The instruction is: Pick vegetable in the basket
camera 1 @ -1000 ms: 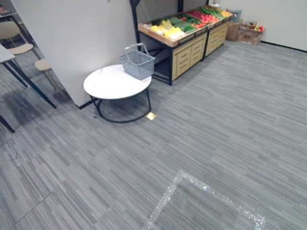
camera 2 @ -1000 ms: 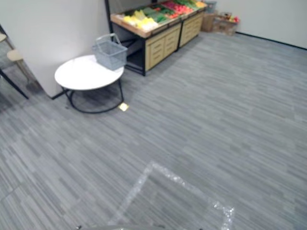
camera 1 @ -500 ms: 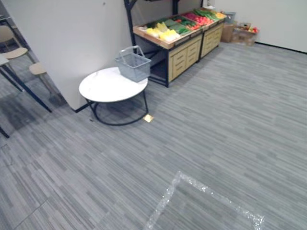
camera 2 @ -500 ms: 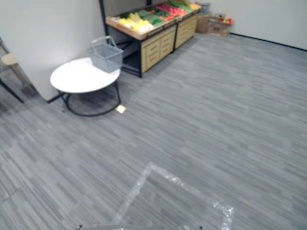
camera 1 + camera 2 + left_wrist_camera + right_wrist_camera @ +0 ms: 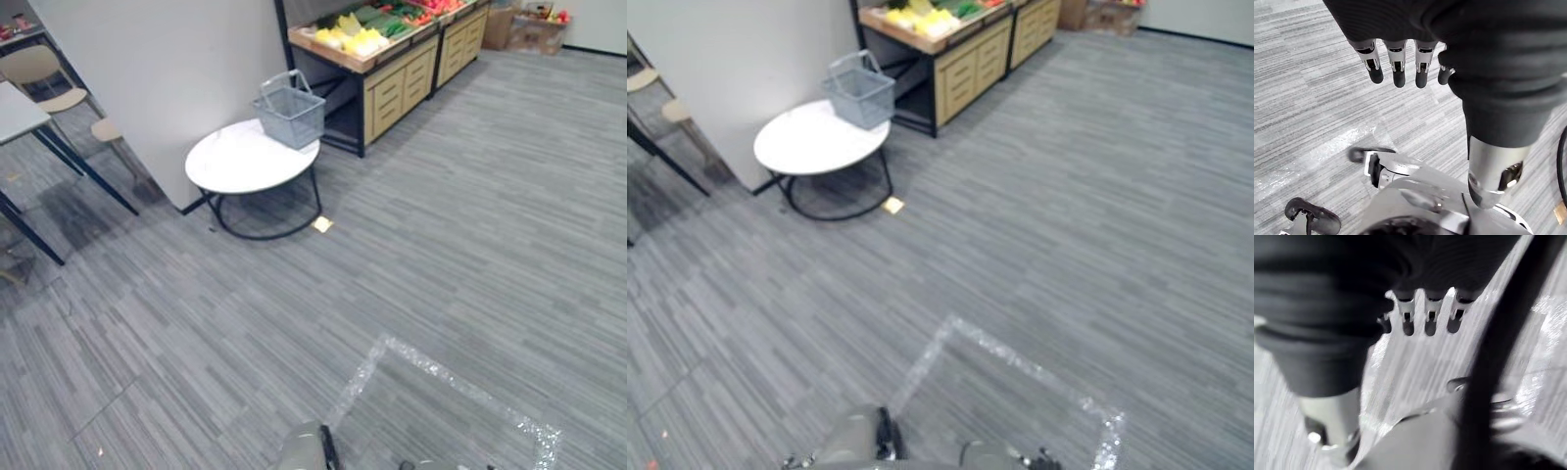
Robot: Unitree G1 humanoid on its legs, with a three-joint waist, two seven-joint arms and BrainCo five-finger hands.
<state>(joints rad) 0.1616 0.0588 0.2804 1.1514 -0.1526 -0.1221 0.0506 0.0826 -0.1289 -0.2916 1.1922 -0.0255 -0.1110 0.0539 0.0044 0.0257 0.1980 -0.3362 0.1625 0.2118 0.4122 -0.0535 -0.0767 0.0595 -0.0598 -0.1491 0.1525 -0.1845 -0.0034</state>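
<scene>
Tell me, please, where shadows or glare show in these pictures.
Left eye view: a soft shadow lies on the carpet under the round table; the shiny tape on the floor glints. Right eye view: the same shadow and glint; the white table top looks bright, no hard glare.

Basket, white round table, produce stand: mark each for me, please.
Basket [image 5: 291, 119], left eye view, on its grey mesh side.
White round table [image 5: 238, 164], left eye view, on bare tabletop.
Produce stand [image 5: 394, 88], left eye view, on its wooden drawer front.
</scene>
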